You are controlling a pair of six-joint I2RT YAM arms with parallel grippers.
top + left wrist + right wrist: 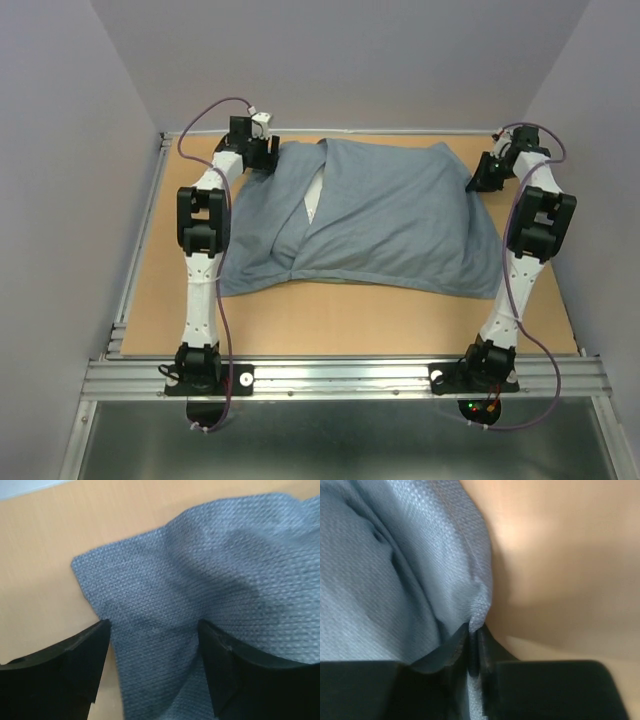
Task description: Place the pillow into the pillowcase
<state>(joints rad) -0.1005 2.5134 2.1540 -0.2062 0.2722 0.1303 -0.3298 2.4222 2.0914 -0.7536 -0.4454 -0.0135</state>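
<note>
The grey-blue pillowcase (380, 215) lies bulging across the far half of the table, with the white pillow (314, 200) showing only as a narrow strip through a gap in the cloth at its left part. My left gripper (262, 152) is open at the far left corner, its jaws apart over a corner of the pillowcase (165, 605). My right gripper (484, 175) is shut on the far right edge of the pillowcase (410, 580), the cloth pinched between its fingers (452, 650).
The tan table top (330, 320) has a metal rail along its near edge (340, 375) and grey walls stand close on three sides. Both arms stretch along the pillowcase's left and right sides.
</note>
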